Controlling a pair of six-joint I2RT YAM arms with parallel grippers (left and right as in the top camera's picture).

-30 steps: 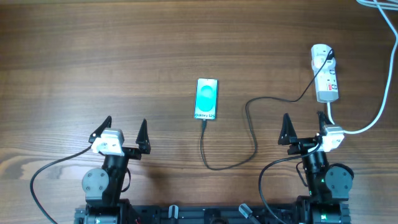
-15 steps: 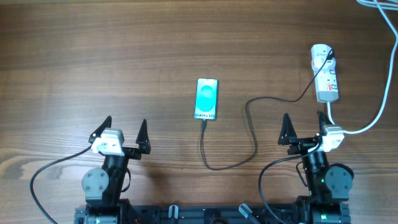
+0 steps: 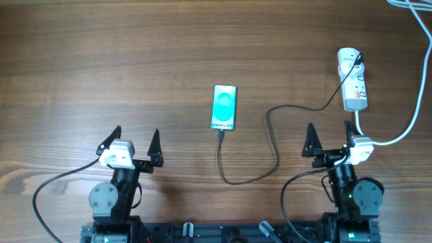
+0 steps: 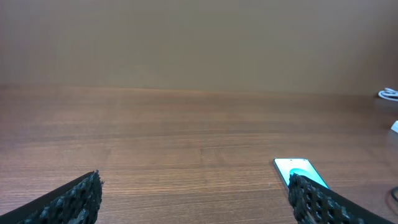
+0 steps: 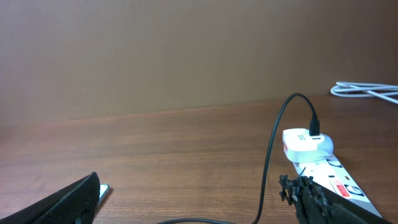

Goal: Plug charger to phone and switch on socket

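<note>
Lying near the centre of the overhead frame, the phone [image 3: 224, 106] showed its turquoise screen. The charger [image 3: 273, 145] met the phone's lower edge, looped below it, and ran up to a white adapter [image 3: 347, 58] on the socket [image 3: 353, 88] in the upper right. The left gripper [image 3: 136, 132], at lower left, and the right gripper [image 3: 329, 127], at lower right, had their jaws spread wide and held nothing above the wooden table [image 3: 101, 61].

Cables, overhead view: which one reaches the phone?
The thin black cable, looping from the power strip to the near end of the phone. The thick white cord heads off right instead.
</note>
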